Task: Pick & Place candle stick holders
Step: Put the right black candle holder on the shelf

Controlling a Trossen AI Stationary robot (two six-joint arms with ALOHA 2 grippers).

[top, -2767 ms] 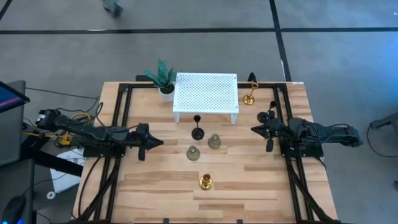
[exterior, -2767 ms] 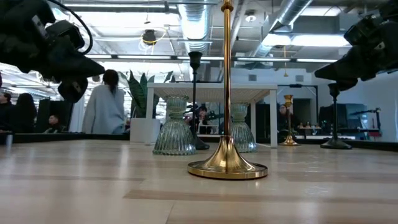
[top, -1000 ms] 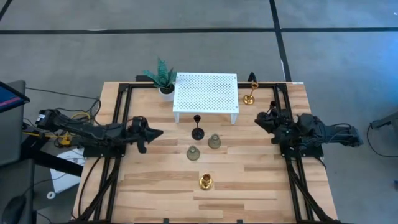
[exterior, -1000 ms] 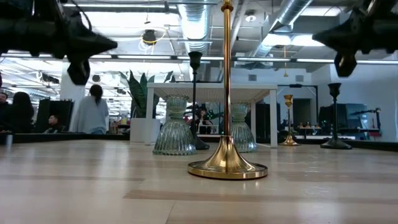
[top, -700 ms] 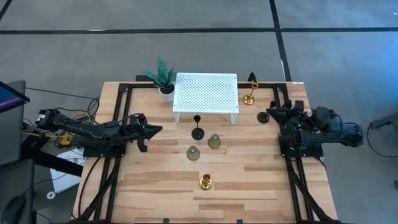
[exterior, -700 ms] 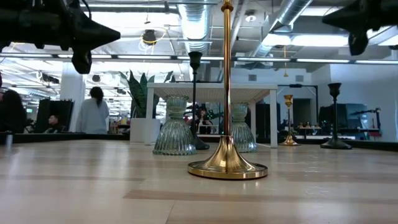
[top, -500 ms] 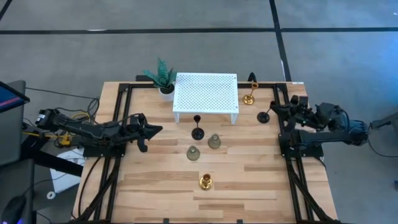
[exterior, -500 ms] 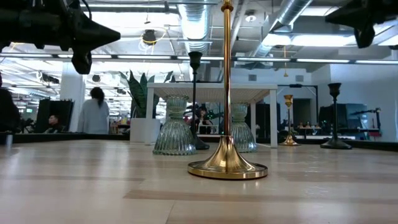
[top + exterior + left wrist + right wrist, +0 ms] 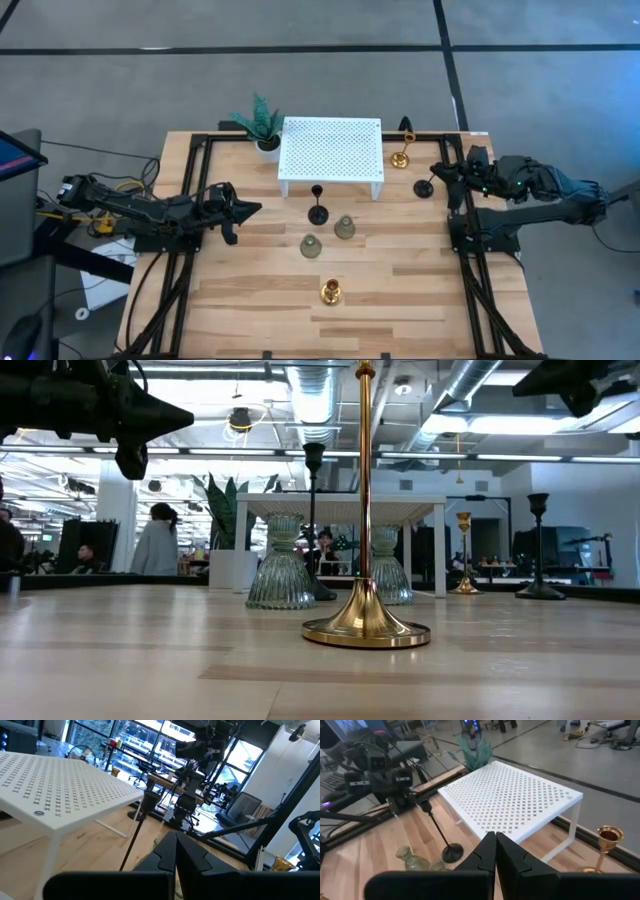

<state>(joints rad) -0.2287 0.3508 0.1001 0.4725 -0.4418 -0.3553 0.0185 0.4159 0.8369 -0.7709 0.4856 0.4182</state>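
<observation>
Hovering over opposite table edges, left gripper (image 9: 254, 209) and right gripper (image 9: 437, 169), jaws closed.

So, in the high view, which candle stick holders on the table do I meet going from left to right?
Grey-green holder → black holder → gold holder → second grey-green holder → gold holder by the platform → black holder near the right gripper.

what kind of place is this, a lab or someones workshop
Most likely a robotics lab in a big open office or industrial space. A wooden table carries two dark arms on black frames, the ceiling shows bare ducts and strip lights, and people stand among desks behind.
</observation>
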